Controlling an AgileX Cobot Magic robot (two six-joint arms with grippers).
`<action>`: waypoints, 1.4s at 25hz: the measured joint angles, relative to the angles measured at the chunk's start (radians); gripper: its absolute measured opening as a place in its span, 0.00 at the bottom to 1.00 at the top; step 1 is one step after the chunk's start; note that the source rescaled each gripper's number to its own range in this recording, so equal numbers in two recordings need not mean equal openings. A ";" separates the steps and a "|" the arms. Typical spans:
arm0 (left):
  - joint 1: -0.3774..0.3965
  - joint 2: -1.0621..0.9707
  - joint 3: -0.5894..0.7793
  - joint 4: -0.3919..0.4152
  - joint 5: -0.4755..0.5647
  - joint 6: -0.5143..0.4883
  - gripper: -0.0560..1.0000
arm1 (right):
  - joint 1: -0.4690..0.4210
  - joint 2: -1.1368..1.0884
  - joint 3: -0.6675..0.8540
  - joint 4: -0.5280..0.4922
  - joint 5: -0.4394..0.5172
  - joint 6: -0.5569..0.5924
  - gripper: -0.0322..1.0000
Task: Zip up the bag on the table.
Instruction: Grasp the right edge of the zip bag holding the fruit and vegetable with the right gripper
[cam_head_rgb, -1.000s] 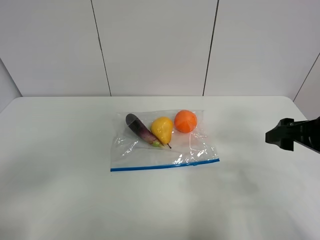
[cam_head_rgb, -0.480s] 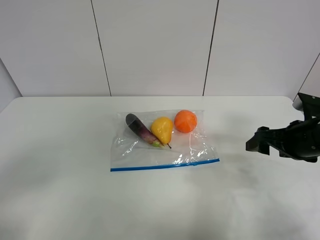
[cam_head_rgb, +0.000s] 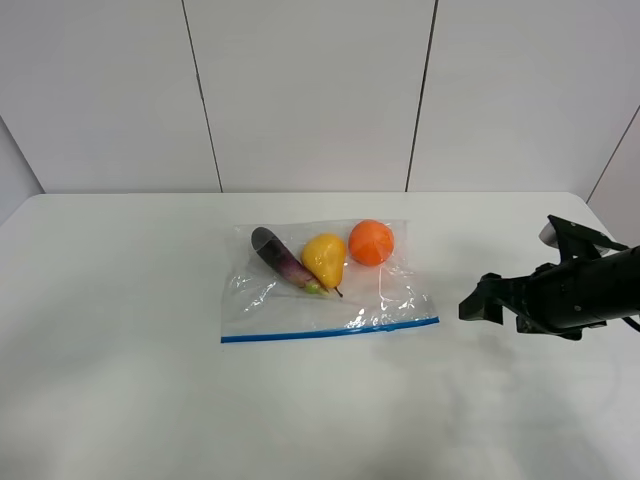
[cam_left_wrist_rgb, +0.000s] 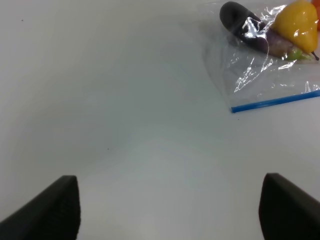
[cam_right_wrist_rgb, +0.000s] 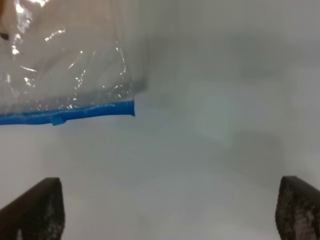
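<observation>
Right pincer (cam_head_rgb: 478, 308) has come in from the right edge of the desk (cam_head_rgb: 120, 380) over the last second. It now hangs low, near the right end of the blue zipper strip (cam_head_rgb: 330, 331) but not touching it. Its jaws stand wide apart with nothing between them. The bag (cam_head_rgb: 330, 290) has not moved: it lies flat near the middle of the desk, strip along its near edge, with the toy eggplant (cam_head_rgb: 282, 256), pear (cam_head_rgb: 324, 258) and orange (cam_head_rgb: 371, 242) toward its far side. My reading is that this is the approach. No zipping has begun, and the right pincer looks to be lining up on that end of the strip.

The left pincer (cam_left_wrist_rgb: 167, 210) is out of the high view altogether. Only its own wrist camera shows it, fully spread and empty over bare desk, with the left end of the strip well apart from it ahead.

The high view gives the whole layout, the bag's outline and the gap between the right pincer and the corner. It is too coarse to show whether the strip is pressed shut. The right wrist view brings that corner up close. It shows the strip ending squarely at the bag's edge, and a small blue tab (cam_right_wrist_rgb: 58, 120) on it a little way in from the end. That tab may be the slider, though I cannot be sure. The left wrist view shows the opposite corner, with the eggplant and pear through crinkled plastic.
</observation>
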 joint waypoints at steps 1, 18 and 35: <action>0.000 0.000 0.000 0.000 0.000 0.000 1.00 | 0.000 0.015 -0.001 0.032 0.000 -0.031 0.94; 0.000 0.000 0.000 0.000 -0.001 0.000 1.00 | 0.000 0.228 -0.150 0.249 0.104 -0.243 0.94; 0.000 0.000 0.000 0.000 -0.001 0.000 1.00 | 0.139 0.394 -0.259 0.277 0.083 -0.216 0.88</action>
